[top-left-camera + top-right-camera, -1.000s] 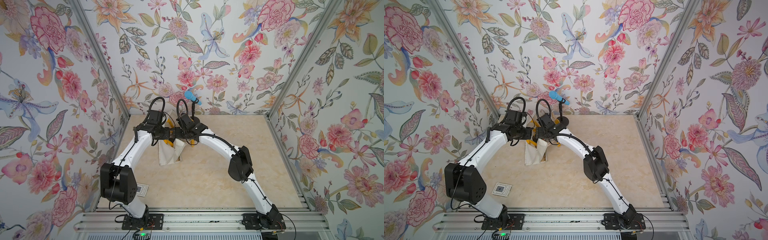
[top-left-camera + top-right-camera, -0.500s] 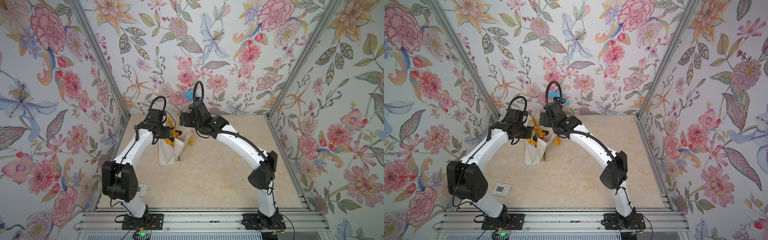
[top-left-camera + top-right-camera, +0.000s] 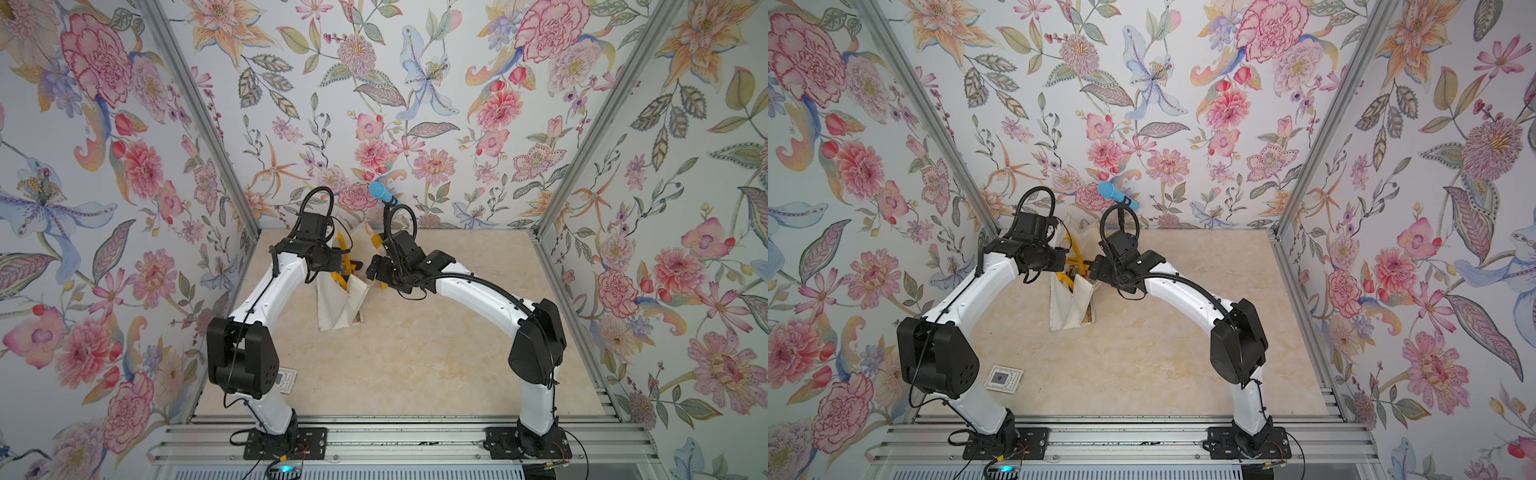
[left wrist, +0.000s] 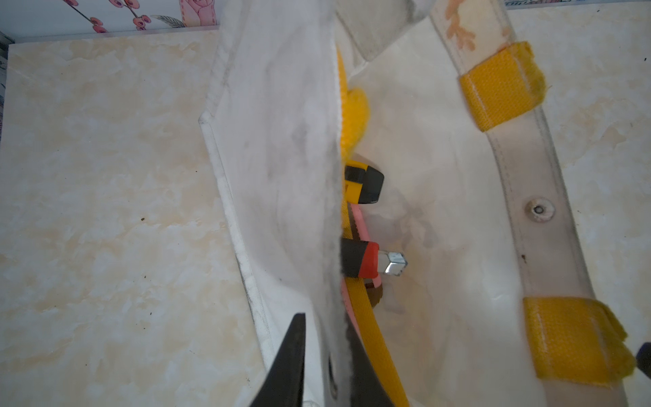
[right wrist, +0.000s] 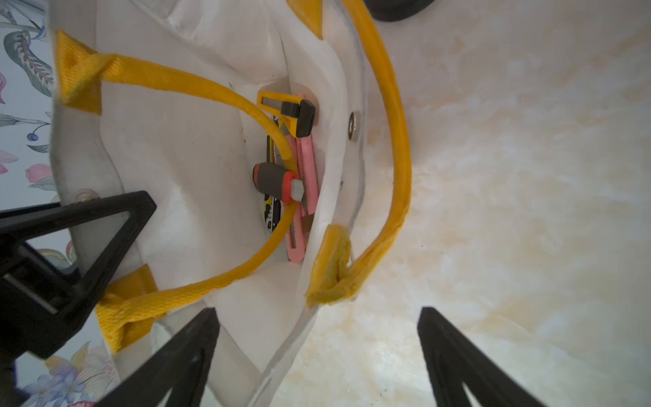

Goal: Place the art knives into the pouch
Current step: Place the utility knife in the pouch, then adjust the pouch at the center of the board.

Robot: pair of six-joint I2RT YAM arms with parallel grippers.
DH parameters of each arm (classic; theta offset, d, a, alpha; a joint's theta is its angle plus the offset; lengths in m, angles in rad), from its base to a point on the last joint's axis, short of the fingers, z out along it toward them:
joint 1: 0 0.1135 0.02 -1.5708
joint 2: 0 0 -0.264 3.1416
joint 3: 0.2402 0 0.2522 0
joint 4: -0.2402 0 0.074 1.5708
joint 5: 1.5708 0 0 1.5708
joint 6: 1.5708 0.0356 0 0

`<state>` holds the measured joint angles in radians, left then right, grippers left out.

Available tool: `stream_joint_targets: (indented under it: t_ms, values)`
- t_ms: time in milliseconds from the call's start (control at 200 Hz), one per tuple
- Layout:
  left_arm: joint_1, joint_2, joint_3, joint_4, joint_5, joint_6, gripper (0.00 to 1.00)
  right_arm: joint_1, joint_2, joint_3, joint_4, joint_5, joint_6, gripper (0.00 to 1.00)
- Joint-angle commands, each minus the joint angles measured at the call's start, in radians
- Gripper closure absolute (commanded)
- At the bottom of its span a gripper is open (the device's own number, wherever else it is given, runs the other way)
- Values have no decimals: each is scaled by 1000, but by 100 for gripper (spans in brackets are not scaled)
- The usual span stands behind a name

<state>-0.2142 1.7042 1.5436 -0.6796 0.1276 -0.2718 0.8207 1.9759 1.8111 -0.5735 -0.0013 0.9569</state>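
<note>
We see the pouch [image 3: 338,307] held up by one wall, and its lower end seems to rest on the table [image 3: 415,357]. The left gripper [image 4: 324,322] has its jaws slightly open around that wall near the mouth of the pouch, with the cloth between them. The right gripper [image 5: 318,312] hangs just outside the mouth of the pouch, its jaws wide apart and nothing between them. The art knife [image 5: 278,181], which we take to be the one with the grey and red handle, lies deep inside the pouch, across a yellow cutter [image 5: 292,112] and a pink cutter [image 5: 304,197]. So we judge that the right gripper has yet to close on the pouch's wall before the retreat. To retreat well afterwards, we lift the right gripper straight away from the pouch, clear of the yellow handle [image 5: 398,141] that loops outside the pouch. We also lower the pouch wall gently before the left jaws let go, keeping the mouth upward so that no knife slides out
</note>
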Motion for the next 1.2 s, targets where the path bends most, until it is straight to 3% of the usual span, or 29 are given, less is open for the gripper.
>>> stream_joint_targets:
  t_ms: [0,180,350,500,615,861,961,1066,1196]
  values:
    - [8,9,17,-18,10,26,81,21,52,10,46,-72,81,8]
    - [8,-7,3,-14,3,25,81,22,117,33,56,-115,141,13]
    - [9,-23,-13,-12,-5,26,81,20,172,73,55,-144,165,28]
    - [12,-36,-27,-11,-18,28,81,16,218,116,61,-154,165,77]
    - [23,-49,-37,-11,-27,25,81,9,242,150,61,-156,134,100]
    - [44,-77,-63,-6,18,22,82,-28,211,297,-115,-27,-170,100]
    - [45,-84,-86,-3,52,13,83,-23,176,352,-209,87,-315,100]
    - [44,-103,-103,-4,81,2,85,-28,106,319,-235,171,-399,100]
    - [41,-131,-99,-4,229,2,84,-53,22,258,-235,198,-517,99]
